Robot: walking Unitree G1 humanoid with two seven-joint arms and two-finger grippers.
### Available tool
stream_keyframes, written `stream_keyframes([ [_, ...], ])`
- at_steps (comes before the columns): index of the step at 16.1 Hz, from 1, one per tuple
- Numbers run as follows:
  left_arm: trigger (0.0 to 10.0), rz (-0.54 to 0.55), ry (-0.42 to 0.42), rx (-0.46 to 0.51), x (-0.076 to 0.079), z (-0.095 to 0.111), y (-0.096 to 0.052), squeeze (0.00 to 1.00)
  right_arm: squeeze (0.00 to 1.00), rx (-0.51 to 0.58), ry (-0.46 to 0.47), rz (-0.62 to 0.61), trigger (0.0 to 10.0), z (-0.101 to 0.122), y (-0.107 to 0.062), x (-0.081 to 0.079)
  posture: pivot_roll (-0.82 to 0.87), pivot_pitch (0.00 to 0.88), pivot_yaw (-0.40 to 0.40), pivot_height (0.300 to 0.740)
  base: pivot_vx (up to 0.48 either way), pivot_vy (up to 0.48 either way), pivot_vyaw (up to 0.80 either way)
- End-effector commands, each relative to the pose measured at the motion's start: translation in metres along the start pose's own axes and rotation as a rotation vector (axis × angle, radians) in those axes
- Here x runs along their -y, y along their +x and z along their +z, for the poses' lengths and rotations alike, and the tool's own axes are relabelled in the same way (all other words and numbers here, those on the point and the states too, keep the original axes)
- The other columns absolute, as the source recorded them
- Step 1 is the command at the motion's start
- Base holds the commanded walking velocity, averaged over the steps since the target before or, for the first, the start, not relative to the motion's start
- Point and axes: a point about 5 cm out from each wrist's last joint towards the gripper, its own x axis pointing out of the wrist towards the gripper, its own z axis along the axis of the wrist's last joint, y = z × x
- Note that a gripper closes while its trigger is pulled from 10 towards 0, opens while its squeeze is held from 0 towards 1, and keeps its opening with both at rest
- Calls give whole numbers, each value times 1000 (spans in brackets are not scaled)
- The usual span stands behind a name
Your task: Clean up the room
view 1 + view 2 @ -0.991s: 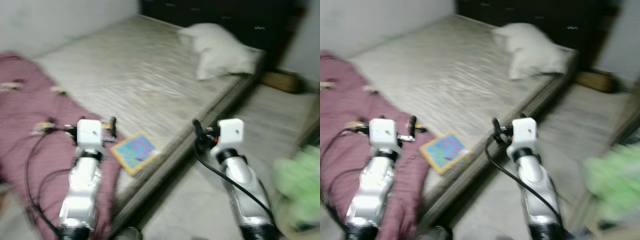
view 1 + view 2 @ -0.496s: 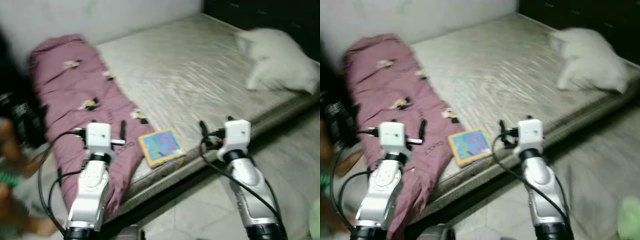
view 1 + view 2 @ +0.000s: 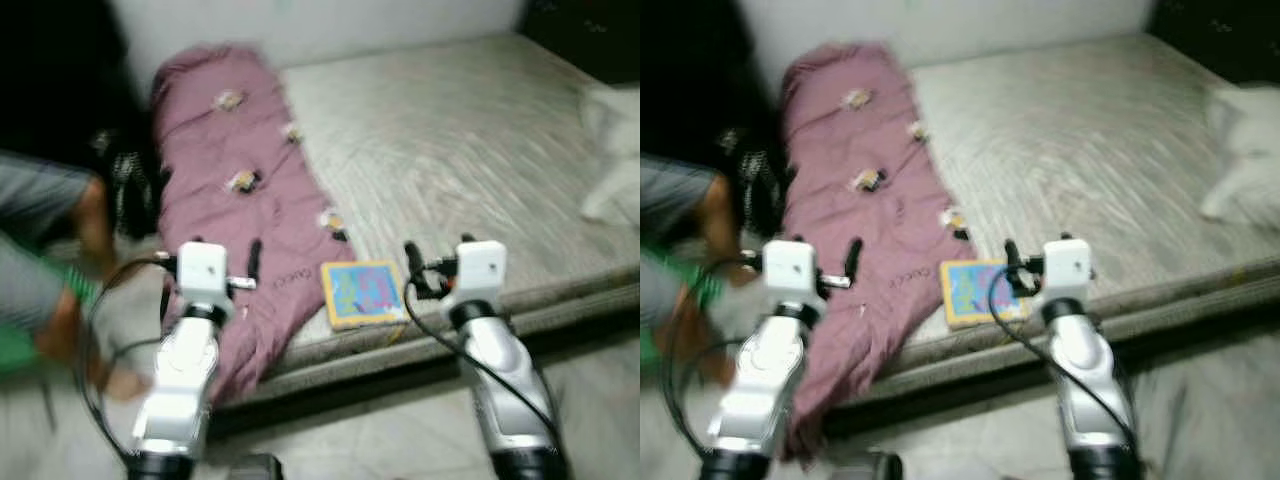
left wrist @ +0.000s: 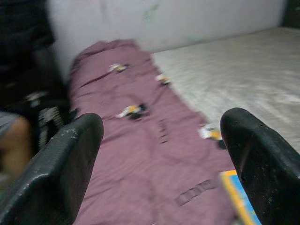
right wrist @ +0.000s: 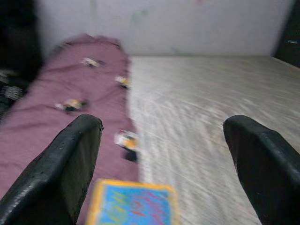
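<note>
Blurred. Blue picture book [image 3: 363, 293] at mattress [image 3: 480, 140] front edge, beside maroon blanket [image 3: 245, 190]. Left gripper [image 4: 159, 154] and right gripper [image 5: 164, 159] both wide, empty. Person's leg [image 3: 75, 270] at left.

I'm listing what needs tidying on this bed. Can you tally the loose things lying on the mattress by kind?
Purple blanket: 1
Colourful book, near the mattress edge: 1
White pillow: 1
Total: 3
</note>
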Motion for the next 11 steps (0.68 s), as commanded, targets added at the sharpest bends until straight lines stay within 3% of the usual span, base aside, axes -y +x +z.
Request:
stream_keyframes([
  [1,10000,-8,-6,4,-1,2,1,0,0,4,2,15,10000,0,0,-3,-74,24,31,740,0,0,800],
  [4,10000,-16,-8,6,0,3,2,0,0,12,9,11,10000,1,0,-3,-76,21,33,740,0,0,800],
  [6,10000,-8,10,-9,-5,-4,1,0,0,27,36,-12,10000,2,-1,1,-72,10,43,740,0,0,0],
  [8,10000,45,26,-89,-26,-26,-8,0,0,11,7,-66,10000,-5,-12,16,-71,6,50,740,0,0,0],
  [11,10000,64,52,-105,-40,-30,-14,0,0,-8,-32,-112,10000,-11,-28,32,-79,4,53,740,0,0,0],
])
